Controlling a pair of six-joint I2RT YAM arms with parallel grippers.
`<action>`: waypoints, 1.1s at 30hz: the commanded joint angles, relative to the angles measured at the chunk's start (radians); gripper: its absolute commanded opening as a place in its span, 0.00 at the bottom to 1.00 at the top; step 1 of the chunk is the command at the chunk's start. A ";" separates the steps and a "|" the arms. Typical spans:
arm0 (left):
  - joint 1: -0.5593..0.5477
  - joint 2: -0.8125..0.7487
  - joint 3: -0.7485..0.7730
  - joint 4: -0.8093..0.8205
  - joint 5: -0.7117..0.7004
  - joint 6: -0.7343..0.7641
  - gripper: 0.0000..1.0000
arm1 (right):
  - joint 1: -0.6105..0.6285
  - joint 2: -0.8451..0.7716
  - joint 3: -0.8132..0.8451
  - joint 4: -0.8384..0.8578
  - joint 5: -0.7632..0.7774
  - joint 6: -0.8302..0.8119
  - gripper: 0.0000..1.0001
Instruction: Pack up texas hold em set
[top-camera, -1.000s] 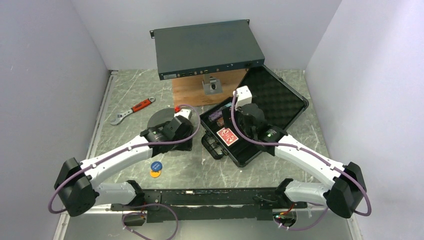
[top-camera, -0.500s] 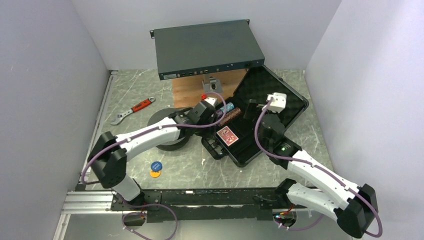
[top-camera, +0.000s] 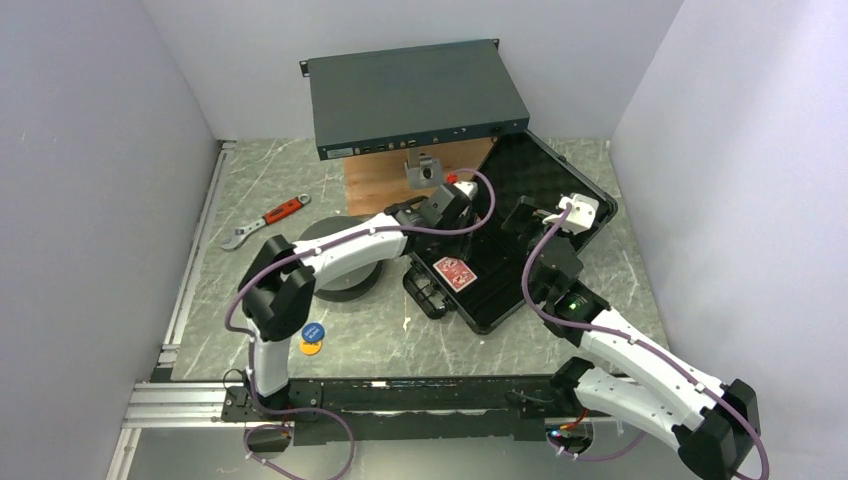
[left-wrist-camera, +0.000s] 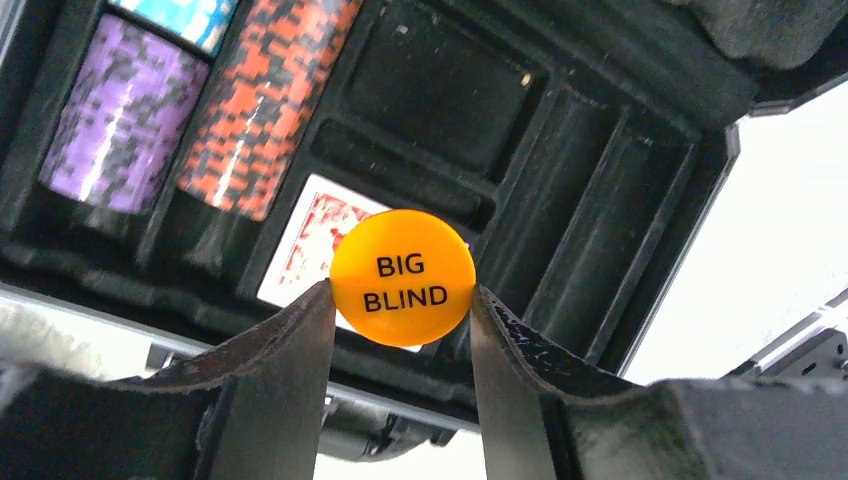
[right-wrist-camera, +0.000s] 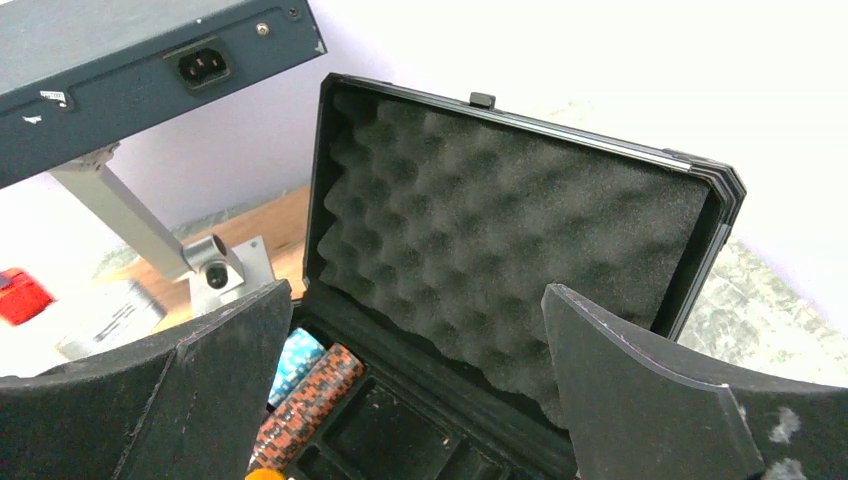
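The black case (top-camera: 566, 178) lies open, its foam-lined lid (right-wrist-camera: 520, 230) tilted up at the back right. Its tray holds a purple chip stack (left-wrist-camera: 105, 125), a brown stack (left-wrist-camera: 265, 105), a teal stack (left-wrist-camera: 180, 15) and the red-backed card deck (top-camera: 454, 272). My left gripper (left-wrist-camera: 402, 292) is shut on an orange "BIG BLIND" disc (left-wrist-camera: 402, 278) and holds it above the tray near the deck. My right gripper (right-wrist-camera: 415, 290) is open and empty over the tray's far side, facing the lid. A blue disc (top-camera: 313, 331) and a yellow disc (top-camera: 310, 348) lie on the table at the front left.
A flat teal-grey metal box (top-camera: 415, 95) stands raised at the back over a wooden board (top-camera: 380, 188) and a metal bracket (top-camera: 422, 168). A dark grey spool (top-camera: 335, 270) sits left of the case. A red-handled wrench (top-camera: 265, 220) lies further left.
My left arm has swung right from the spool to over the case tray. My right gripper has drawn back from the tray towards the lid on the right.
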 joint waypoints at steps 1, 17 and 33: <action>-0.015 0.079 0.110 0.035 0.036 0.024 0.00 | -0.005 -0.019 0.001 0.030 0.018 0.005 1.00; -0.024 0.322 0.327 0.113 0.082 0.056 0.00 | -0.005 -0.027 0.003 0.012 0.013 0.017 1.00; -0.025 0.405 0.375 0.130 -0.010 0.115 0.06 | -0.005 -0.016 0.004 0.005 -0.004 0.024 1.00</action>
